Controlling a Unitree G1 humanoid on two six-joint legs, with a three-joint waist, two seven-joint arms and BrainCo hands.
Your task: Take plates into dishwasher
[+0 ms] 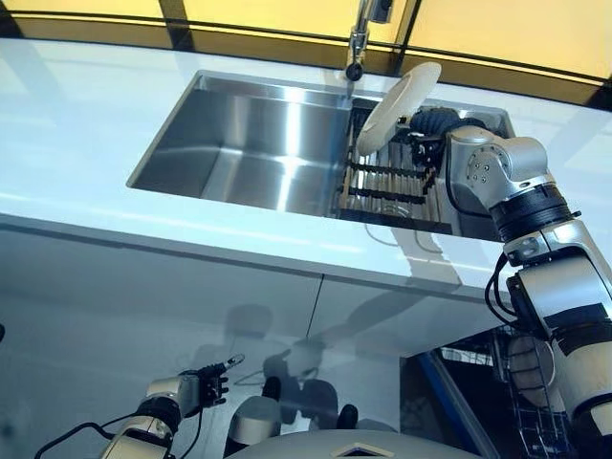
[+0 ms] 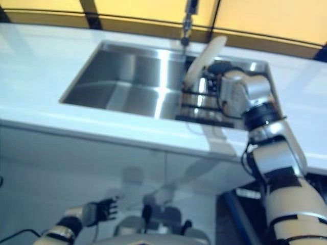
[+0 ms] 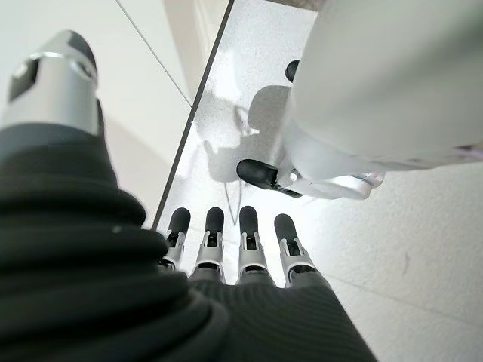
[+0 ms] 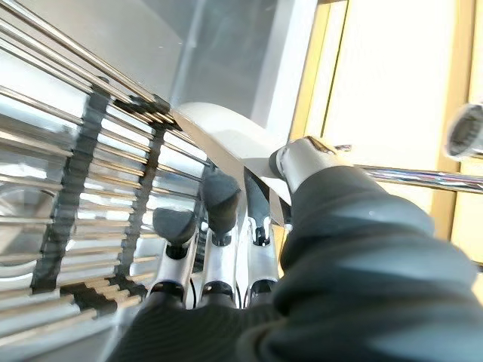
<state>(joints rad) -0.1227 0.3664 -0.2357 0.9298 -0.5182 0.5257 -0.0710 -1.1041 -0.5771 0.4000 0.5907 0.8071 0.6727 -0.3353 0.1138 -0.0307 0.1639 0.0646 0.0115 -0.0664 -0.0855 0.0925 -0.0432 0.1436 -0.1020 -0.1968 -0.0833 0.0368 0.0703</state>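
Observation:
A white plate (image 1: 397,107) stands tilted on edge over the drying rack (image 1: 387,182) at the right end of the steel sink (image 1: 239,143). My right hand (image 1: 435,122) is at the plate's right side, fingers and thumb pinching its rim. The right wrist view shows the plate's rim (image 4: 226,139) between the thumb (image 4: 302,162) and the fingers (image 4: 219,196), above the rack bars (image 4: 68,181). My left hand (image 1: 196,387) hangs low in front of the cabinet, fingers straight and empty, as the left wrist view (image 3: 226,234) shows.
A tap (image 1: 358,43) stands behind the sink. The white counter (image 1: 76,124) runs around the sink. A wire dishwasher basket (image 1: 535,382) shows at the lower right below the counter edge. White cabinet doors (image 1: 191,306) face me.

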